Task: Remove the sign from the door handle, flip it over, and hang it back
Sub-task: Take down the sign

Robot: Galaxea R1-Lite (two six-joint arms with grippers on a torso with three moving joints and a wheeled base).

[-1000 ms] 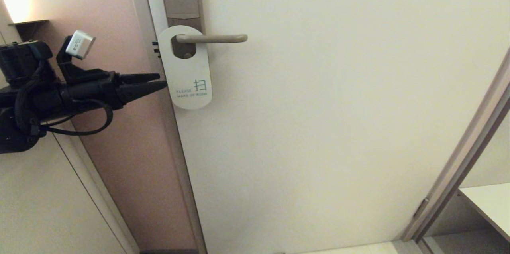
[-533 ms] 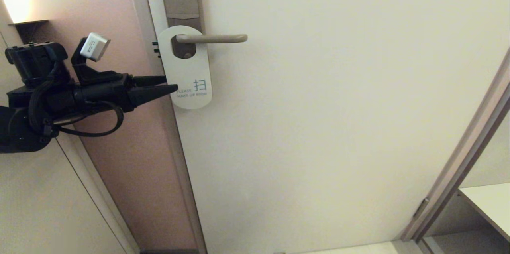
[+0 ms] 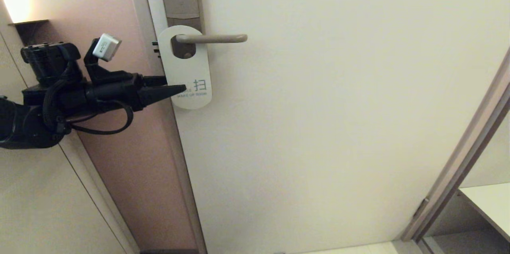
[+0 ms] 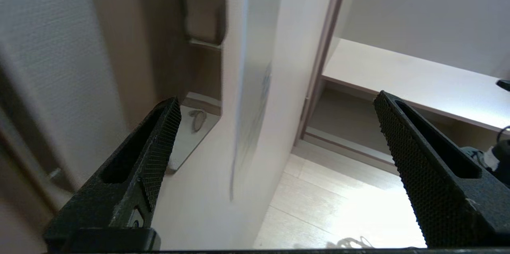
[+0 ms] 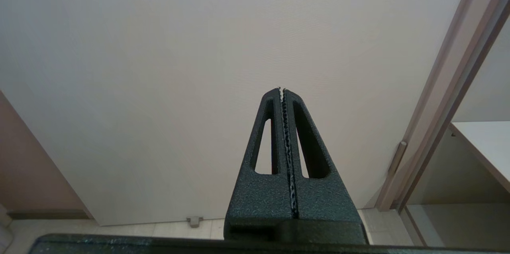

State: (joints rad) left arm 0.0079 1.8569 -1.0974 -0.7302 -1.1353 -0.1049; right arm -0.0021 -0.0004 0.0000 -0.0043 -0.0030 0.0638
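The white sign, its "MAKE UP ROOM" face outward, hangs by its oval hole on the beige door handle. My left gripper reaches in from the left at the height of the sign's lettering and is open. One finger crosses in front of the sign's lower left edge; the other ends at that edge. The left wrist view shows the sign edge-on between the widely spread fingers of the left gripper, touching neither. My right gripper is shut and empty, low down, facing the door.
The cream door fills the view, with a pink wall strip on its left. A second door frame and a white shelf stand at the right. A small door stop sits at the floor.
My left arm has moved right toward the door; its front finger now overlaps the sign's left edge. Sign and handle have not moved.
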